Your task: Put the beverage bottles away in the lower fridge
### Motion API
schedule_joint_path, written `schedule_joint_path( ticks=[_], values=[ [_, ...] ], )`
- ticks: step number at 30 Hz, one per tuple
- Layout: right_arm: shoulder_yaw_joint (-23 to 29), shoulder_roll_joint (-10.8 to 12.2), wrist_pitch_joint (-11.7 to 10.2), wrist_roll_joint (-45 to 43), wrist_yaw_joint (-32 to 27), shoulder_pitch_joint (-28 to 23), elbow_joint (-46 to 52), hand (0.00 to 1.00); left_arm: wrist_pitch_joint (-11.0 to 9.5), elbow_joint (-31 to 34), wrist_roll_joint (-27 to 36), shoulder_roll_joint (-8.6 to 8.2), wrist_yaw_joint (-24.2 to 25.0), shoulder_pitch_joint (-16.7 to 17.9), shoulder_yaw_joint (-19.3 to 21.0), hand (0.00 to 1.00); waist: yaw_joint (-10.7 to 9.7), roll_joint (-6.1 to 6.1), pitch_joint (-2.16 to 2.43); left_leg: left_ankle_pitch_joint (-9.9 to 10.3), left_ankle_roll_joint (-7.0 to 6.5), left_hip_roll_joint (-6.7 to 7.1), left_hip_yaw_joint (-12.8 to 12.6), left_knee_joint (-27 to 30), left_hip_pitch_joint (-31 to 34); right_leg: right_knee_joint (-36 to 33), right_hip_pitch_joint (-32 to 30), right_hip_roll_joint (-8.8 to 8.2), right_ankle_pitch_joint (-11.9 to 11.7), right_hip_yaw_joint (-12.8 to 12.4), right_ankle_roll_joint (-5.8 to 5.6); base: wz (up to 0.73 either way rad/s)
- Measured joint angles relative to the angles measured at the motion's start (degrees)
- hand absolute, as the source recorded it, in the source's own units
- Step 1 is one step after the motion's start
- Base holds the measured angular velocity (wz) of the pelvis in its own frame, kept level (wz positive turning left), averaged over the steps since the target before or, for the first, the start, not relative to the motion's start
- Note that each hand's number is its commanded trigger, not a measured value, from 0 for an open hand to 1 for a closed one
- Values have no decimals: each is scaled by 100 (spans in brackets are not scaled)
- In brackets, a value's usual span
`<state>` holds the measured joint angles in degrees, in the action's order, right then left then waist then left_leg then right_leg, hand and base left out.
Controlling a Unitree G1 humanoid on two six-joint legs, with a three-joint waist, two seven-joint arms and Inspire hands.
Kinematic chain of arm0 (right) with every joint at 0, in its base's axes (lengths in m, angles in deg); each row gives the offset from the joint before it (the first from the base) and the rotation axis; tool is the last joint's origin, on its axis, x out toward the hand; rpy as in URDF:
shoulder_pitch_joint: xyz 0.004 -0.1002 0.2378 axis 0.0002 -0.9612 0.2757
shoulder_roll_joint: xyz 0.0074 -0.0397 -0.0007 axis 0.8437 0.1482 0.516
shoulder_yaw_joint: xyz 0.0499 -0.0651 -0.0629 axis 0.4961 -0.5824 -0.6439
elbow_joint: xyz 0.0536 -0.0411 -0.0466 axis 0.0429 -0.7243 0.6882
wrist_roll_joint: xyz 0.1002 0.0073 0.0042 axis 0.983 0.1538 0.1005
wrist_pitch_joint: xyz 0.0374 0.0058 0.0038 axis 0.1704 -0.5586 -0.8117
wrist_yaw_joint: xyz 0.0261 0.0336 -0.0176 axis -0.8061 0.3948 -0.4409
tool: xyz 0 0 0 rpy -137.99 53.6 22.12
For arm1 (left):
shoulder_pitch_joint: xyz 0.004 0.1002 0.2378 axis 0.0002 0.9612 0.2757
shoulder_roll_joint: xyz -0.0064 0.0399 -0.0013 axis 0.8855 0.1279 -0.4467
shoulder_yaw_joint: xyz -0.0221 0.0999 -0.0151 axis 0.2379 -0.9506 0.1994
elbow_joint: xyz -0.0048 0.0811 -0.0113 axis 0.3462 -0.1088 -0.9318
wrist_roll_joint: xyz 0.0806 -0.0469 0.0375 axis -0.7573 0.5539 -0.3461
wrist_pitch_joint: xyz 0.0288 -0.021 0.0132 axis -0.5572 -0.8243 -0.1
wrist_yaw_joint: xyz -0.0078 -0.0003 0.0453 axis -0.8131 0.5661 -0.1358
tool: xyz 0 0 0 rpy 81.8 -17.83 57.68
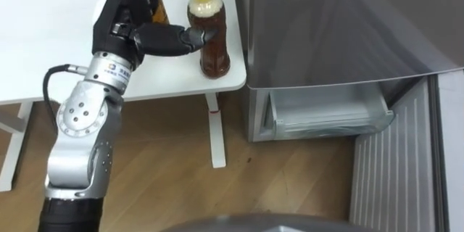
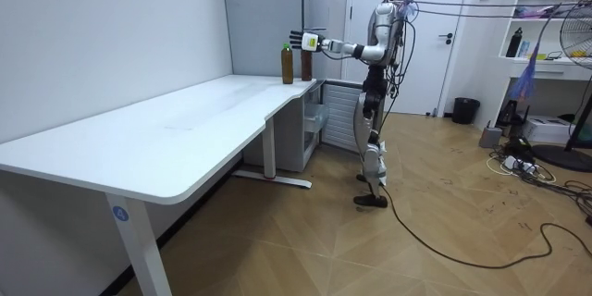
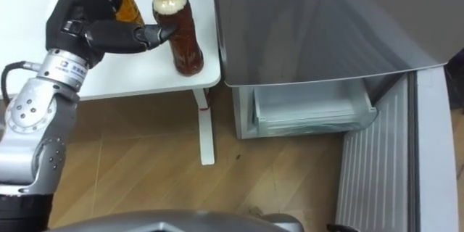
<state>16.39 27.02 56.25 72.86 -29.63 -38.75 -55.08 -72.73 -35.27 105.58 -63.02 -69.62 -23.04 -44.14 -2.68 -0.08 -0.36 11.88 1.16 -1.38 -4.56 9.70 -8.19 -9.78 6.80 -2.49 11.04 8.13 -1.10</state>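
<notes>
The left hand (image 1: 125, 16) is spread open over the tabletop (image 1: 43, 51), gripping nothing, with its straight thumb tip in front of the yellow-capped bottle (image 1: 214, 47). That bottle stands upright just past the thumb, near the tabletop's corner edge, and the open lower fridge drawer (image 1: 326, 112) lies further to the hand's right, above the wooden floor (image 1: 167, 188). A second bottle (image 1: 159, 11) is mostly hidden behind the fingers, its top cut off.

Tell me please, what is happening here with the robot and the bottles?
The robot stands at the table corner beside the fridge. Its left hand reaches out open, and the thumb is in front of the yellow-capped bottle. A second bottle stands behind the hand. Both bottles are on the table. The lower fridge door is open.
</notes>
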Motion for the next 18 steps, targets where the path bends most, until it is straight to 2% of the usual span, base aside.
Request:
schedule_joint_path(
  ticks=[14,17,18],
  values=[
    [-252,50,407,-482,13,-14,-94,0,25,-449,239,-15,150,18,-72,0,-15,28,4,0,0,0,6,-4,0,-16,10,3,1,-4,-1,0],
    [-313,52,457,-508,13,-6,-66,0,133,-502,244,-15,151,18,-167,0,-15,29,5,0,0,0,5,-4,15,-16,-2,3,1,-5,-1,0],
    [-314,52,473,-514,10,-11,-47,0,176,-502,277,-15,152,18,-197,0,-21,30,18,0,0,0,2,-1,41,-19,-30,3,1,-4,-1,0]
  ],
)
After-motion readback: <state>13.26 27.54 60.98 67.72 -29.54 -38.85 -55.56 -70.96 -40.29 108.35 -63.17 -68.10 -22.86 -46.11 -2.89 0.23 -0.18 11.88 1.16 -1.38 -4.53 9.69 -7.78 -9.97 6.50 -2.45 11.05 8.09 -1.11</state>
